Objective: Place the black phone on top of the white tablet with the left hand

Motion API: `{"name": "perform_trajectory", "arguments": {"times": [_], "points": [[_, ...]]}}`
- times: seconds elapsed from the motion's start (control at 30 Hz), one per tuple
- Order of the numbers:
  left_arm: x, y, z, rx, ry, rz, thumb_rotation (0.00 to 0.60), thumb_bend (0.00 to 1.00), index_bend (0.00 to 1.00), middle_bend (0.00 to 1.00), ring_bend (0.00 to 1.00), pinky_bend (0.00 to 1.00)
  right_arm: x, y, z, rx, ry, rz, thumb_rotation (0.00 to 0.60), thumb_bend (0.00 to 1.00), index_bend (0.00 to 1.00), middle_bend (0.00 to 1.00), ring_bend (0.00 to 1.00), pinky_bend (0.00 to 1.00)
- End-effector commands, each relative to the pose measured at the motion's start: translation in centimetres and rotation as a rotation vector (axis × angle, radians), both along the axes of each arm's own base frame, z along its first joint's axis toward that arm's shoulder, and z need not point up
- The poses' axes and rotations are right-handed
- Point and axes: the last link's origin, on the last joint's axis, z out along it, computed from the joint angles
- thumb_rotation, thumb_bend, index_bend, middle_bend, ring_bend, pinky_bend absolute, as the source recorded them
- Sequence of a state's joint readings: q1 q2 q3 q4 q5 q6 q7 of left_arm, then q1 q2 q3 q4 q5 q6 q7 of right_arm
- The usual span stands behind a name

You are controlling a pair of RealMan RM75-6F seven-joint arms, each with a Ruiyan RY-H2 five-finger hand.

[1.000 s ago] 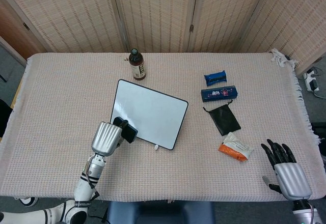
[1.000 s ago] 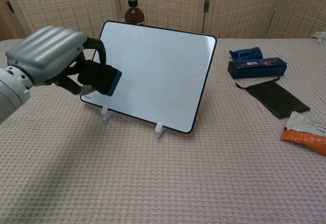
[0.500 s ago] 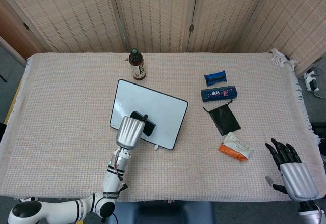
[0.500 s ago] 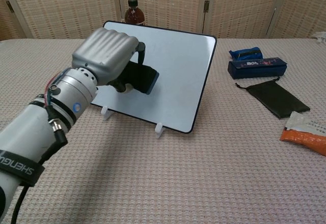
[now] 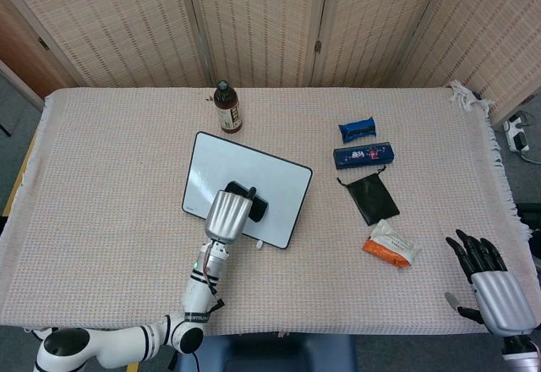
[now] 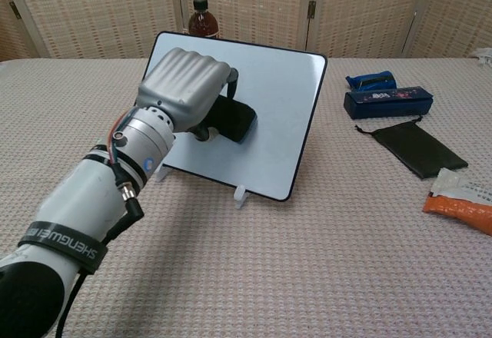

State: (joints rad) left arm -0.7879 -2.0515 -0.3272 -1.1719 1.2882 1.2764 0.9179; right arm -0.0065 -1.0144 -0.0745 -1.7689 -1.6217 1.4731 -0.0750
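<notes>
The white tablet (image 5: 270, 177) (image 6: 277, 100) lies propped up at a tilt on small white feet, left of the table's middle. My left hand (image 5: 228, 214) (image 6: 184, 84) holds the black phone (image 5: 258, 207) (image 6: 234, 119) over the tablet's lower middle, the phone close against the white face. Whether the phone touches the tablet is unclear. My right hand (image 5: 489, 279) hovers above the table's front right corner with fingers spread and nothing in it; the chest view does not show it.
A brown bottle (image 5: 226, 106) (image 6: 201, 18) stands behind the tablet. To the right lie a blue packet (image 5: 357, 128), a blue box (image 5: 362, 155) (image 6: 387, 101), a black pouch (image 5: 368, 197) (image 6: 411, 146) and an orange-white snack bag (image 5: 390, 244) (image 6: 461, 198).
My left hand carried the phone rightward from beside the tablet's left edge to over its lower middle. The right hand barely moved.
</notes>
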Motion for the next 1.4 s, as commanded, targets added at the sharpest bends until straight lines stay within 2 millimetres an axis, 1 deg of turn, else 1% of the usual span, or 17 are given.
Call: {"name": "perform_trajectory", "arguments": {"times": [0.03, 0.27, 0.63, 0.67, 0.73, 0.8, 0.83, 0.87, 0.9, 0.97, 1.0, 1.03, 1.17, 1.2, 1.27, 1.33, 1.4], "points": [[0.1, 0.1, -0.2, -0.001, -0.005, -0.008, 0.6, 0.36, 0.32, 1.0, 0.96, 1.0, 0.0, 0.0, 0.0, -0.002, 0.0, -0.001, 0.6, 0.29, 0.0, 0.0, 0.0, 0.0], [0.0, 0.1, -0.4, -0.005, -0.016, -0.014, 0.6, 0.36, 0.19, 1.0, 0.96, 1.0, 0.0, 0.1, 0.1, -0.007, -0.001, -0.001, 0.6, 0.3, 0.0, 0.0, 0.0, 0.0], [0.0, -0.7, -0.1, -0.025, 0.016, -0.001, 0.6, 0.32, 0.11, 1.0, 0.96, 1.0, 0.1, 0.3, 0.2, -0.017, -0.001, 0.007, 0.6, 0.29, 0.0, 0.0, 0.0, 0.0], [-0.1, -0.9, 0.0, -0.025, 0.016, 0.0, 0.6, 0.32, 0.1, 1.0, 0.96, 1.0, 0.1, 0.4, 0.2, -0.018, -0.001, 0.008, 0.6, 0.29, 0.0, 0.0, 0.0, 0.0], [-0.7, -1.7, 1.2, -0.023, 0.006, 0.008, 0.6, 0.3, 0.07, 1.0, 0.94, 1.0, 0.1, 0.5, 0.2, -0.017, 0.002, 0.012, 0.6, 0.29, 0.0, 0.0, 0.0, 0.0], [-1.8, -2.5, 2.9, -0.033, -0.002, 0.026, 0.6, 0.29, 0.06, 1.0, 0.89, 0.99, 0.2, 0.5, 0.2, -0.014, 0.003, 0.016, 0.6, 0.3, 0.0, 0.0, 0.0, 0.0], [-2.4, -2.9, 3.8, -0.035, -0.007, 0.037, 0.6, 0.29, 0.06, 0.98, 0.83, 0.96, 0.2, 0.5, 0.2, -0.013, 0.004, 0.018, 0.6, 0.3, 0.0, 0.0, 0.0, 0.0], [-3.1, -3.4, 4.9, -0.038, -0.017, 0.051, 0.6, 0.29, 0.06, 0.91, 0.74, 0.9, 0.2, 0.6, 0.1, -0.011, 0.005, 0.021, 0.6, 0.29, 0.0, 0.0, 0.0, 0.0], [-4.4, -4.2, 6.3, -0.054, -0.039, 0.078, 0.6, 0.29, 0.06, 0.84, 0.68, 0.84, 0.3, 0.6, 0.1, -0.009, 0.005, 0.026, 0.6, 0.3, 0.0, 0.0, 0.0, 0.0], [-6.6, -5.6, 8.8, -0.082, -0.071, 0.13, 0.6, 0.29, 0.06, 0.55, 0.44, 0.56, 0.4, 0.7, 0.0, -0.006, 0.007, 0.033, 0.6, 0.29, 0.0, 0.0, 0.0, 0.0], [-7.8, -6.5, 10.1, -0.096, -0.087, 0.156, 0.6, 0.29, 0.05, 0.45, 0.37, 0.45, 0.4, 0.7, 0.0, -0.005, 0.008, 0.037, 0.6, 0.29, 0.0, 0.0, 0.0, 0.0], [-9.4, -7.7, 11.9, -0.104, -0.11, 0.191, 0.6, 0.29, 0.05, 0.32, 0.24, 0.3, 0.4, 0.7, -0.1, -0.002, 0.009, 0.041, 0.6, 0.29, 0.0, 0.0, 0.0, 0.0], [-14.6, -12.0, 17.1, -0.099, -0.19, 0.283, 0.6, 0.29, 0.04, 0.11, 0.03, 0.04, 0.7, 0.7, -0.6, 0.015, 0.019, 0.059, 0.6, 0.29, 0.0, 0.0, 0.0, 0.0], [-16.1, -13.4, 18.3, -0.091, -0.217, 0.298, 0.6, 0.29, 0.04, 0.1, 0.02, 0.02, 0.7, 0.8, -0.8, 0.023, 0.023, 0.064, 0.6, 0.29, 0.0, 0.0, 0.0, 0.0], [-18.1, -15.3, 19.7, -0.072, -0.249, 0.308, 0.6, 0.29, 0.04, 0.07, 0.0, 0.0, 0.8, 0.8, -1.2, 0.034, 0.029, 0.07, 0.6, 0.29, 0.0, 0.0, 0.0, 0.0], [-20.1, -17.4, 20.6, -0.065, -0.271, 0.317, 0.6, 0.29, 0.04, 0.06, 0.0, 0.0, 0.9, 0.7, -1.6, 0.047, 0.03, 0.073, 0.6, 0.3, 0.0, 0.0, 0.0, 0.0], [-21.7, -19.2, 20.9, -0.065, -0.275, 0.331, 0.6, 0.29, 0.05, 0.05, 0.0, 0.0, 0.8, 0.5, -1.7, 0.056, 0.033, 0.069, 0.6, 0.29, 0.0, 0.0, 0.0, 0.0]]}}
